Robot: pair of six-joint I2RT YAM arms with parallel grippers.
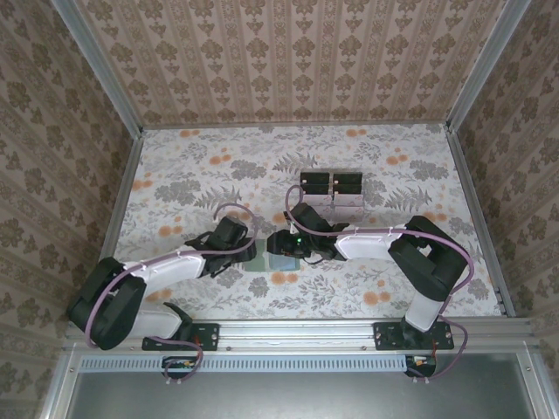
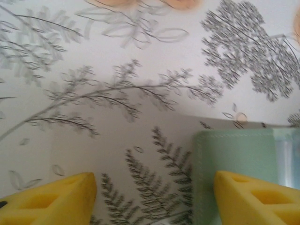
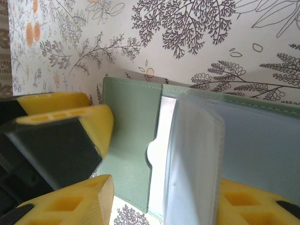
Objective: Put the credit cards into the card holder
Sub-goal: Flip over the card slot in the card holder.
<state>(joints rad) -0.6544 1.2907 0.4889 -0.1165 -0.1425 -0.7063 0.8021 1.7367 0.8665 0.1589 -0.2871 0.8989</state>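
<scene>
lab test cell: alu frame (image 1: pixel 297 335), wallpapered walls (image 1: pixel 288 61)

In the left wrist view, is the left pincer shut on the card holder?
No, the left pincer is wide open, with the card holder lying under one side.

arms (image 1: pixel 166 266): white and black | cables (image 1: pixel 231 209): purple | end effector (image 2: pixel 154 190): yellow fingers (image 2: pixel 56 199)

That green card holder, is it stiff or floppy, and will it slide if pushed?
Probably floppy: the card holder lies open and its clear sleeve stands up bent rather than flat. Likely light and thin, so a push may slide it across the table. Being flat, it should not roll.
</scene>
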